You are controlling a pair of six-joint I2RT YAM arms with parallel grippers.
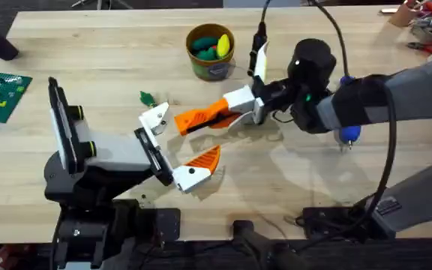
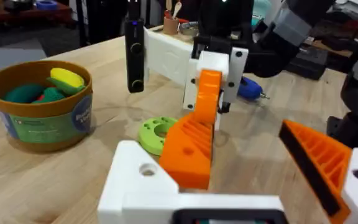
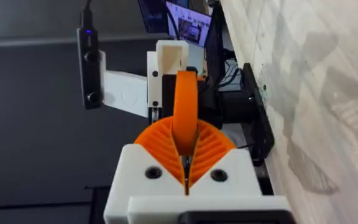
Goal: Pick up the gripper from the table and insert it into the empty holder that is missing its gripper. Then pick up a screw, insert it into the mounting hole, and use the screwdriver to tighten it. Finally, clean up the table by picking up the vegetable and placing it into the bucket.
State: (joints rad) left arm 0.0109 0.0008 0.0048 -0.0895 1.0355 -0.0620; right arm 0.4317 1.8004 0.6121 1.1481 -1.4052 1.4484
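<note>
My right gripper [image 1: 240, 105] is shut on the orange gripper [image 1: 201, 116] and holds it level above the table. Its wide end points at the holder [image 1: 154, 118], the bare white bracket on my left arm's far finger. In the left wrist view the orange gripper [image 2: 194, 137] sits right beside the holder [image 2: 138, 183], close to the mounting hole [image 2: 146, 169]. My left gripper [image 1: 177, 142] is open, and its near finger carries an orange pad [image 1: 205, 157]. The vegetable [image 1: 147, 97] lies on the table left of the holder. The bucket [image 1: 211, 49] stands at the back. The blue screwdriver [image 1: 349, 135] lies partly under my right arm.
A bright green disc with holes [image 2: 157, 132] lies on the table under the orange piece. The bucket [image 2: 42, 106] holds green and yellow toy pieces. A green board [image 1: 2, 94] sits at the far left edge. Cables run over the right arm.
</note>
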